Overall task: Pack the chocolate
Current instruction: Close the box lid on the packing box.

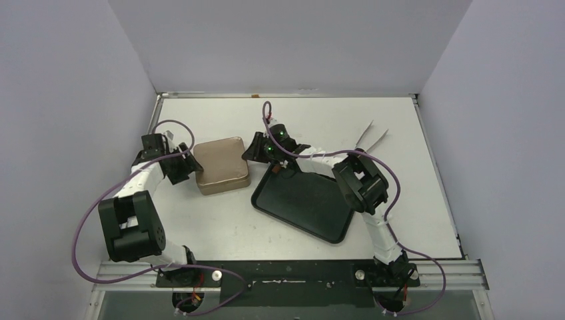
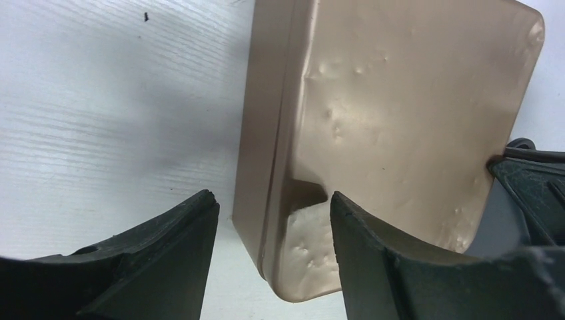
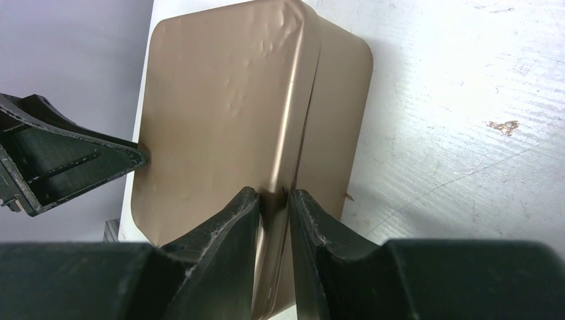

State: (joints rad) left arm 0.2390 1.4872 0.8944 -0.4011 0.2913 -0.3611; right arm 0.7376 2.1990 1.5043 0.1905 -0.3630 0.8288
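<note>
No chocolate shows in any view. The square gold-brown tin stands shut with its dented lid on, left of the table's middle. My left gripper is at the tin's left side and open. In the left wrist view the left gripper straddles the tin's near corner, one finger over the lid and the other over the table. My right gripper is at the tin's right side. In the right wrist view the right gripper is shut on the lid's rim, and the tin fills the space ahead.
An empty black tray lies right of the tin, under the right forearm. Metal tongs lie at the back right. White walls close in the table on three sides.
</note>
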